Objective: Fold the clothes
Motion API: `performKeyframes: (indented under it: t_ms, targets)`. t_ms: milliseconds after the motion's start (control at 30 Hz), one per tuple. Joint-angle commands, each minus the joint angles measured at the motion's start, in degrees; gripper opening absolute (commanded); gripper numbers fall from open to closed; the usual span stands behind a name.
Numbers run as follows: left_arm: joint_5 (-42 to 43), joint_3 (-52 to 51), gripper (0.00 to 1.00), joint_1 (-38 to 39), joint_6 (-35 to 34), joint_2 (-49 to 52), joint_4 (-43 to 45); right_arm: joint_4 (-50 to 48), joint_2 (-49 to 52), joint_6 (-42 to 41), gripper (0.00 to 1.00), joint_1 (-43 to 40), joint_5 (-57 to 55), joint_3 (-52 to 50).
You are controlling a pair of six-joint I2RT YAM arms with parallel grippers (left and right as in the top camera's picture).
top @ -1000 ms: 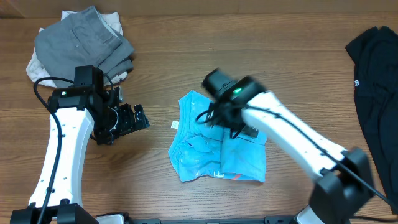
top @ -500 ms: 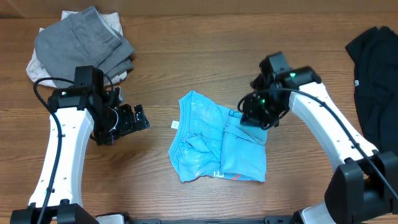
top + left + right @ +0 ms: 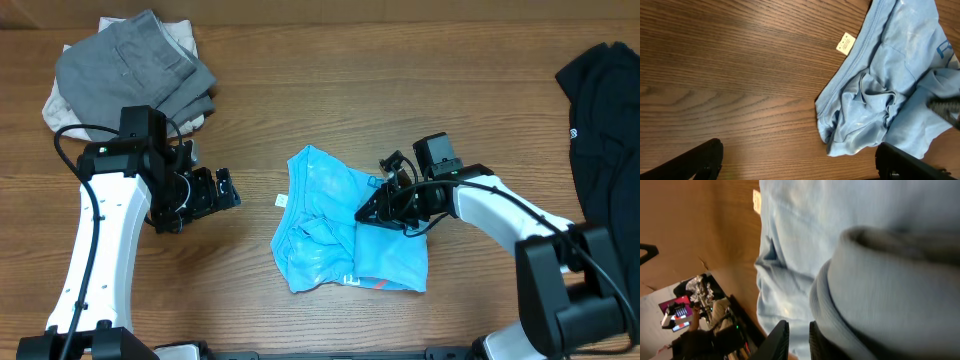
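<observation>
The light blue T-shirt (image 3: 330,232) lies crumpled in the middle of the wooden table, with a white tag (image 3: 282,201) at its left edge. My right gripper (image 3: 368,212) lies low on the shirt's right half. In the right wrist view its jaws (image 3: 799,335) stand almost together, pressed into the blue cloth (image 3: 840,230) beside a ribbed hem. My left gripper (image 3: 202,198) hovers over bare wood to the left of the shirt, wide open with nothing in it. The left wrist view shows its fingertips (image 3: 705,155) far apart and the shirt (image 3: 890,75) at the upper right.
A pile of grey and off-white garments (image 3: 135,65) sits at the back left corner. A black garment (image 3: 605,130) lies along the right edge. Bare wood lies between the left gripper and the shirt.
My right arm swung off the shirt's top to the right, its jaws open, then it dropped low onto the shirt's right half. The left arm has not moved.
</observation>
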State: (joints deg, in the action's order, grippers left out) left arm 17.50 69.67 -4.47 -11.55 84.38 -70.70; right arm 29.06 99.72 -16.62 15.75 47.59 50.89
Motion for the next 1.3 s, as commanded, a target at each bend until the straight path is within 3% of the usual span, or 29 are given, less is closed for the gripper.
performKeyframes:
  t_ms: [0, 233, 533, 700, 900, 1067, 1167, 1267]
  targets:
    - [-0.1, -0.3, 1.0, 0.4, 1.3, -0.4, 0.0, -4.6, 2.5, -1.9, 0.19, -0.5, -0.2, -0.5]
    - [-0.1, -0.3, 1.0, 0.4, 1.3, -0.4, 0.0, -9.1, 4.0, -5.8, 0.22, -2.0, -10.2, -0.5]
    - [-0.1, -0.3, 1.0, 0.4, 1.3, -0.4, 0.2, -10.3, 4.6, -4.7, 0.34, -2.1, -10.6, 0.0]
    - [-0.1, -0.3, 1.0, 0.4, 1.3, -0.4, 0.2, -1.6, 2.6, -3.8, 0.33, -4.8, -1.0, 8.0]
    - [-0.1, -0.3, 1.0, 0.4, 1.3, -0.4, 0.1, 18.0, -4.8, -2.1, 0.33, -9.0, 4.1, 20.0]
    - [-0.1, -0.3, 1.0, 0.4, 1.2, -0.4, 0.2, 31.6, -7.4, 7.7, 0.29, -8.2, 4.0, 19.7]
    - [0.1, -0.3, 1.0, 0.4, 1.2, -0.4, 0.2, 31.5, -7.3, 9.4, 0.29, -6.4, 4.0, 14.5]
    - [0.1, -0.3, 1.0, 0.4, 1.2, -0.4, 0.0, 23.7, -7.3, 7.7, 0.29, -4.0, 5.3, 5.3]
